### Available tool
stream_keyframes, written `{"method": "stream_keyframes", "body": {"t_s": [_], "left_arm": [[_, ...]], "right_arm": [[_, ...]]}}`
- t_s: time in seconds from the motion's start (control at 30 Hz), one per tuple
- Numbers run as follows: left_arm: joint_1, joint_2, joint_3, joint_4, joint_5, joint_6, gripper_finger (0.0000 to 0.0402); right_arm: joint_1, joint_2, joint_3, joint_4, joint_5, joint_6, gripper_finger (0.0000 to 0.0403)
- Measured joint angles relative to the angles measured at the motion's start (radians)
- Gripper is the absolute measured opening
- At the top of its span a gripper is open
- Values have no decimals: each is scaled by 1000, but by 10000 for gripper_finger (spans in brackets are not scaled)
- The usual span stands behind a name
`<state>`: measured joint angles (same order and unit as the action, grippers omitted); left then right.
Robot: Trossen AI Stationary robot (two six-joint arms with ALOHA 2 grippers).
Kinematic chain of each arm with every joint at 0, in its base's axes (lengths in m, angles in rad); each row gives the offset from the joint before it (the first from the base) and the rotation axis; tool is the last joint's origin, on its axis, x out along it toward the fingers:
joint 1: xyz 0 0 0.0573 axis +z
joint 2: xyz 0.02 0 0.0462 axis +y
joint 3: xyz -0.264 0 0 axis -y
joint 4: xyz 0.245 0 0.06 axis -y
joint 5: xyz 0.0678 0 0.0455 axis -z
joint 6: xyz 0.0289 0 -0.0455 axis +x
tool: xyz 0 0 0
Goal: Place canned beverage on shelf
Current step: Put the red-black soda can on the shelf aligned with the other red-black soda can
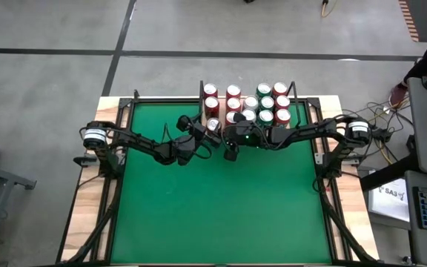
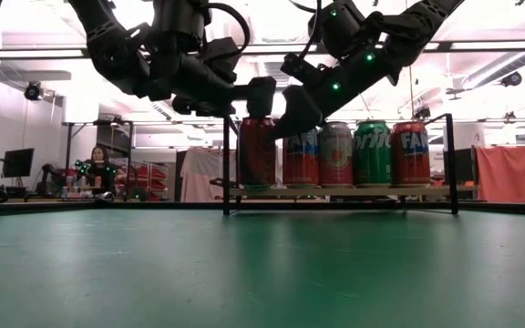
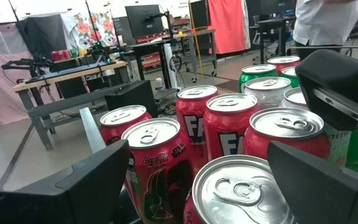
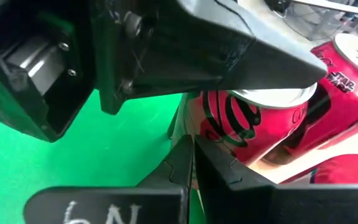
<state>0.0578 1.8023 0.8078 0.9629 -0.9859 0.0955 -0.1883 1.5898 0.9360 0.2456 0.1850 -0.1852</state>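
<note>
Red can sits on the shelf front-left corner between open left gripper fingers, so we judge only retreat remains; right gripper closed, empty.

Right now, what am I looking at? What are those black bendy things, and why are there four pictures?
Those are two robot arms, each ending in a two-fingered hand. One camera looks down from above, one sits level with the table, and one rides on each wrist. On the green table stands a small wooden shelf loaded with red and green drink cans. The left hand is open, with a finger on each side of the front can, which stands on the shelf. The right hand is shut, holds nothing, and waits just beside it.
</note>
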Motion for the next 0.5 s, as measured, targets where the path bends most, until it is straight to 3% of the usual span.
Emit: {"method": "stream_keyframes", "body": {"t_s": [0.5], "left_arm": [[0, 0, 0, 6, 1, 12, 363]], "right_arm": [[0, 0, 1, 3, -43, -1, 9]]}}
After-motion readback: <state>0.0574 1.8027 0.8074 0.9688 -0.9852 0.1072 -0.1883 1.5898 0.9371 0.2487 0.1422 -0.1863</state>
